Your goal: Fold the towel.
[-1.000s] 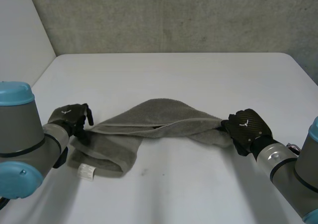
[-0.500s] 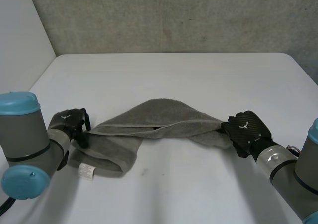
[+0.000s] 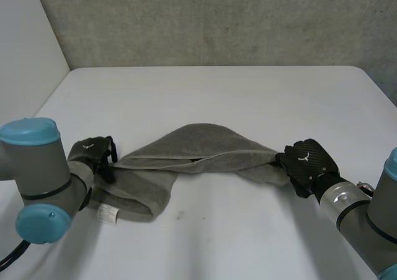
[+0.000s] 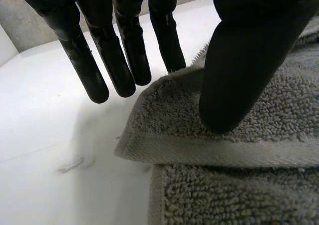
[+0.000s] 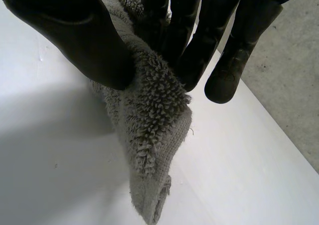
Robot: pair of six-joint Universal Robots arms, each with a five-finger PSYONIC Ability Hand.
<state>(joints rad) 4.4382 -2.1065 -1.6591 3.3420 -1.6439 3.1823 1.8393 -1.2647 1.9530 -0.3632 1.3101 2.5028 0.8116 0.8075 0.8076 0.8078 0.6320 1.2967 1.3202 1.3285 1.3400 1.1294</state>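
Note:
A grey towel [image 3: 205, 146] lies bunched and partly doubled over across the white table [image 3: 217, 94], with a white label [image 3: 109, 213] at its near left corner. My left hand [image 3: 93, 153] is at the towel's left end. In the left wrist view its fingers [image 4: 119, 60] hang straight just past a folded corner of the towel [image 4: 224, 150], while the thumb [image 4: 234, 70] rests on top of the cloth. My right hand [image 3: 308, 162] is at the towel's right end. There the thumb [image 5: 75, 30] and curled fingers pinch the towel [image 5: 149, 130], whose end hangs below the grip.
A grey concrete wall [image 3: 205, 19] runs behind the table's far edge. Bare white tabletop lies beyond the towel and in front of it. The table's left edge slants near my left arm [image 3: 37, 180].
My left arm has swung in nearer the towel, and its hand has slid slightly toward the folded corner. The right hand and the towel have stayed put.

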